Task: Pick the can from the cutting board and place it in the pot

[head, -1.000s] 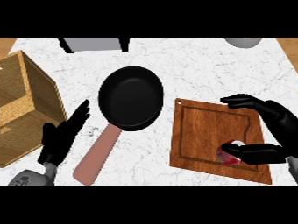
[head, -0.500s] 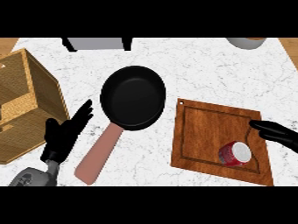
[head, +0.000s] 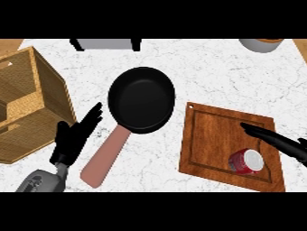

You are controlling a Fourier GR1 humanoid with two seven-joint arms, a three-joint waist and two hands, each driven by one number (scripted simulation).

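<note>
Fingers of the right hand (head: 286,145) stretch out straight over the cutting board (head: 213,135), holding nothing, poised just above and beside the can (head: 246,161), probably lining up for a grasp. That can stands upright near the board's front edge. At the lower left, the left hand (head: 75,135) rests open beside the pan's pink handle (head: 106,155). Farther back sits the black pan (head: 141,99), presumably the target, with a wooden crate (head: 16,103) to its left.

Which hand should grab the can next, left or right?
Right. The right hand is open over the cutting board, just above the can. The left hand rests open beyond the pan's handle, far from the board.
</note>
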